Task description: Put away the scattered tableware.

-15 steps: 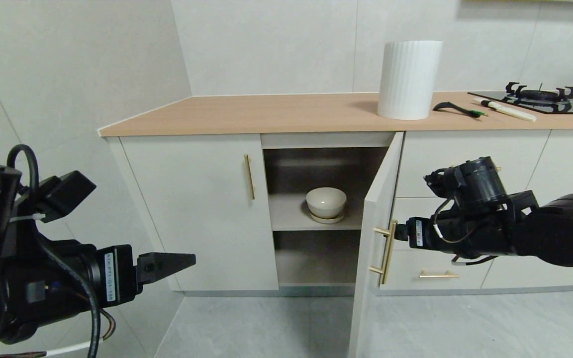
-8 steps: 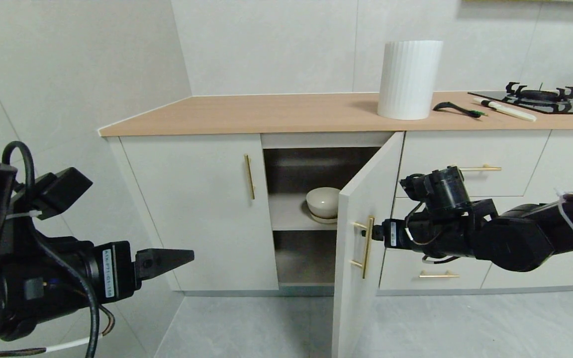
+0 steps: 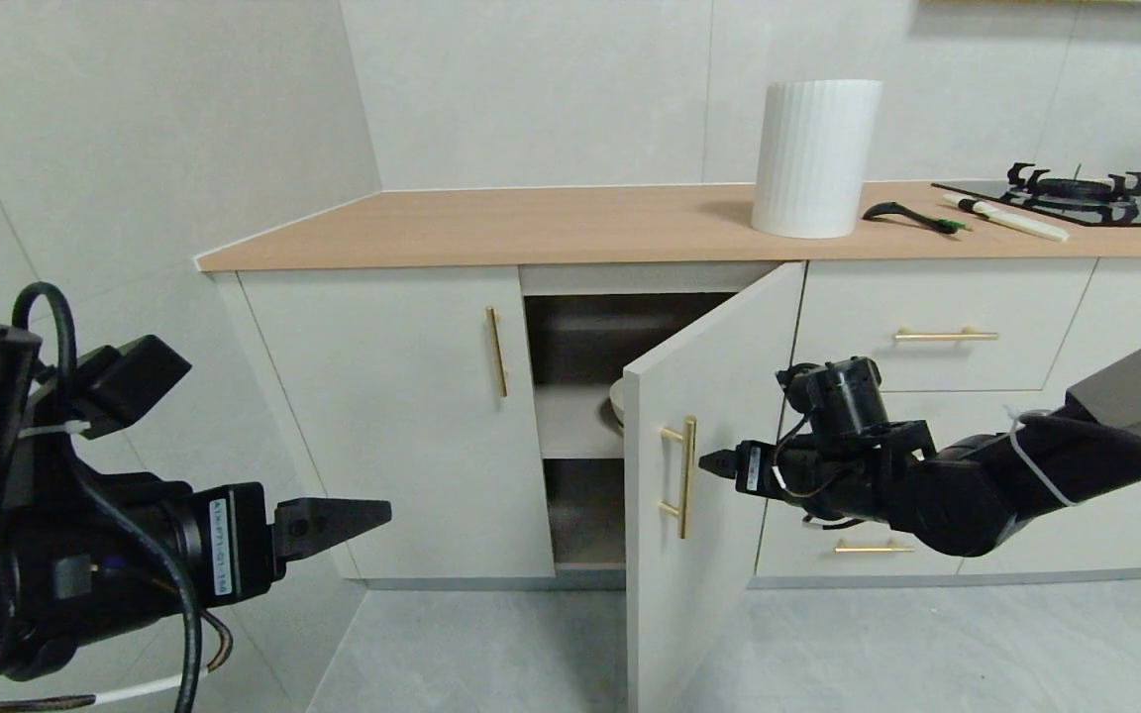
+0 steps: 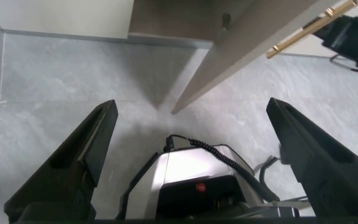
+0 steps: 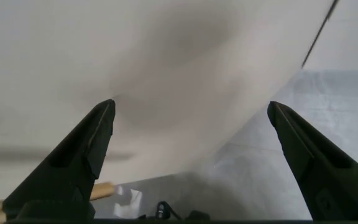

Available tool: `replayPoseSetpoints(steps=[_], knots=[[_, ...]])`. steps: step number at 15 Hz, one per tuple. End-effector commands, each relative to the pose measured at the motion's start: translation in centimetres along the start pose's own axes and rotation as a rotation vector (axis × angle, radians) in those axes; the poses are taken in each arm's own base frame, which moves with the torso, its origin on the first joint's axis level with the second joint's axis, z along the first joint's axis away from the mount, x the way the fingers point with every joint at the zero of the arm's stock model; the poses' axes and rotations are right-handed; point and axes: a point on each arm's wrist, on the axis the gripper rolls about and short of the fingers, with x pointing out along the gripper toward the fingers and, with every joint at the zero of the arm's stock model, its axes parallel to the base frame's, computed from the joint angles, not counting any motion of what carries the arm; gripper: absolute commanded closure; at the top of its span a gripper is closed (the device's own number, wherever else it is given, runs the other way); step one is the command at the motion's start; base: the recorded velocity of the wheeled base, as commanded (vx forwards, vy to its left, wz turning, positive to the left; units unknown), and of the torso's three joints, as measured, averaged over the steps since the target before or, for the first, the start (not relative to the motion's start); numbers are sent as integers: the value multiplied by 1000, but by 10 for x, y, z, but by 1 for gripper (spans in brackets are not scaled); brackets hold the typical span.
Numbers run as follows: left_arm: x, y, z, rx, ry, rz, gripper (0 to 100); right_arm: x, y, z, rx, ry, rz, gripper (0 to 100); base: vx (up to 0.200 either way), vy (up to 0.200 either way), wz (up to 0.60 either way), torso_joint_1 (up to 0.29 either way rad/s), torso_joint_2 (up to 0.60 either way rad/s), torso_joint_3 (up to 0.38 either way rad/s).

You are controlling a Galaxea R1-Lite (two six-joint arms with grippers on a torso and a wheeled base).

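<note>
Right claw (image 3: 719, 461): spread wide, gripping nothing, tip just beside the handle (image 3: 679, 477) of the half-shut door (image 3: 699, 376). Left claw (image 3: 338, 523): released too, well apart from the door. Bowl (image 3: 617, 401): behind the door on the shelf (image 3: 570, 426), mostly hidden. Judged the closing step; next called for a steady push till flush.

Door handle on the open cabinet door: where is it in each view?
Head view: door handle stands upright on the open cabinet door, just off the right tool.
Left wrist view: handle on the door's outer face, beside the right arm.
Right wrist view: probably the gold bar by one of the tool's fingers, close against the door.
Shared landmark: the open door.
</note>
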Motion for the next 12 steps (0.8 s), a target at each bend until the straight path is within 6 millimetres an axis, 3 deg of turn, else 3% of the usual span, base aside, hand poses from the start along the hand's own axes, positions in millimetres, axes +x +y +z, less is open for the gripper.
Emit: replayPoseSetpoints(steps=[1,5,12], knots=[[1,0,0,0,5,-1,0,6,1,0,25,-2,0,0,0,0,0,0,0,0],[1,0,-2,0,28,-33,0,13,7,-1,58,-23,4,0,0,0,0,0,0,0],[1,0,-2,0,31,-35,0,32,9,-4,93,-97,-3,0,200,0,0,-1,3,2]])
